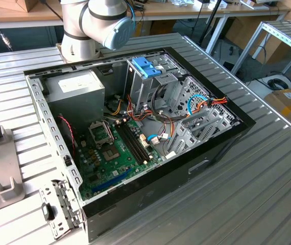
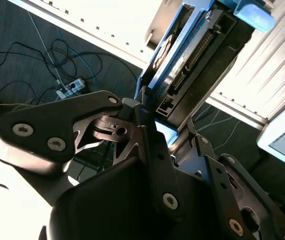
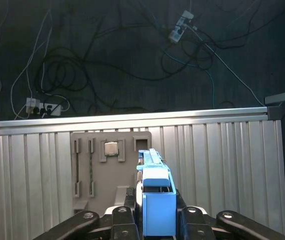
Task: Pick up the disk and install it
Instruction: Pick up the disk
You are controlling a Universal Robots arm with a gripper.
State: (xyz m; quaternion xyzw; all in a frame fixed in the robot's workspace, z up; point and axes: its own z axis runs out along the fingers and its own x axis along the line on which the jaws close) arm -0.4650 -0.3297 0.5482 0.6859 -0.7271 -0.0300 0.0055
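Where the hand grips, fingers pinching the disk edgewise, ribbed table beyond.

Light-blue-framed disk — ribbed silver table

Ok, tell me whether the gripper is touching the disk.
Touching. In the first wrist view the gripper clamps the disk from both sides, no gap.
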